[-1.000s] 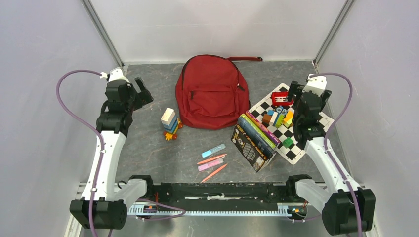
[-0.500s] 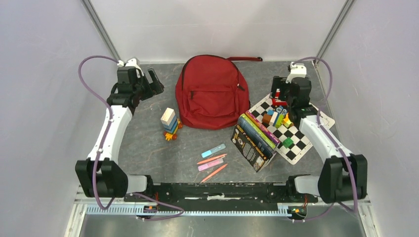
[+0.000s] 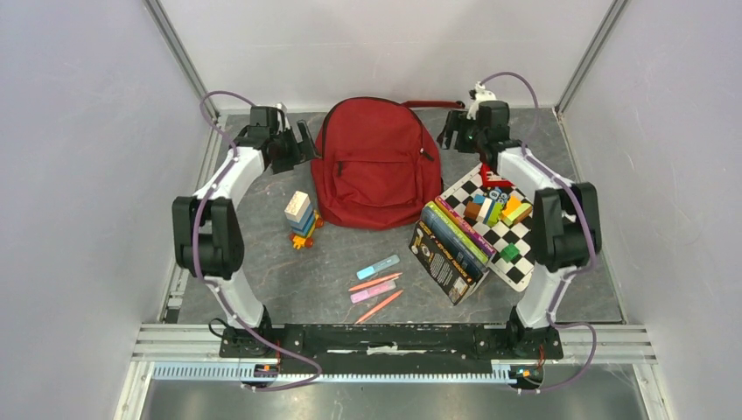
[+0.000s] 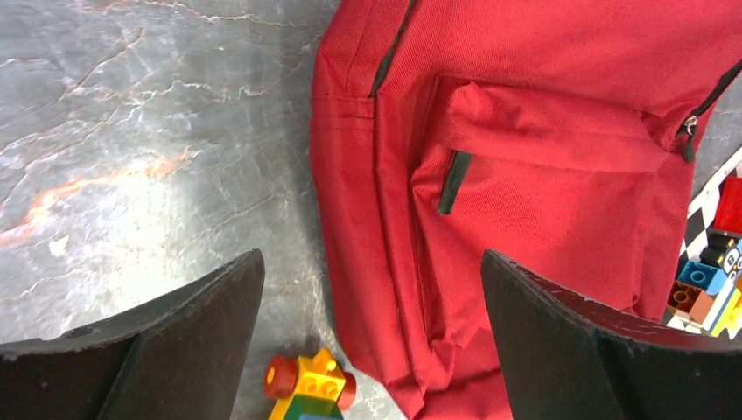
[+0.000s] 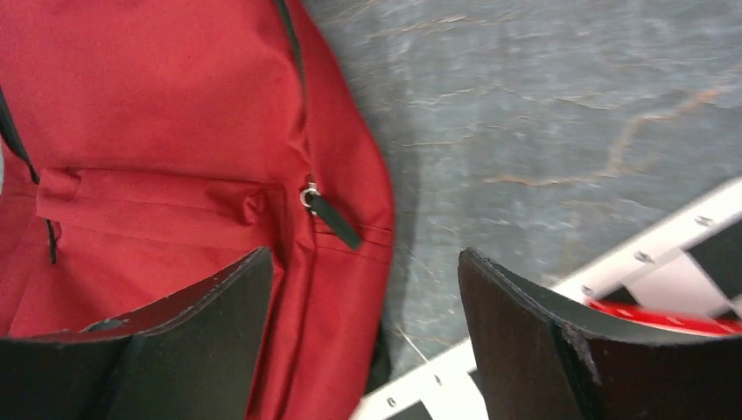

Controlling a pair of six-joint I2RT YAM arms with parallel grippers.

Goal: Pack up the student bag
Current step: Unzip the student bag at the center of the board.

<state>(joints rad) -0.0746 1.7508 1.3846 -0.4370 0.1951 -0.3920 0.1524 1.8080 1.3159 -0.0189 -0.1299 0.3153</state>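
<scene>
Zero contact yet. Just swung in from the sides to the far end, now flanking the bag (image 3: 378, 162), lying flat at back centre and zipped shut. Reads like lining up to open it; no packing done so far. Left gripper (image 3: 299, 147) spread wide, straddling the bag's left edge, pocket (image 4: 542, 131) just ahead. Right gripper (image 3: 451, 131) gaping too, over the right edge, zip pull (image 5: 331, 217) just ahead of the gap between the fingers (image 5: 175, 332). Holding nothing either side.
</scene>
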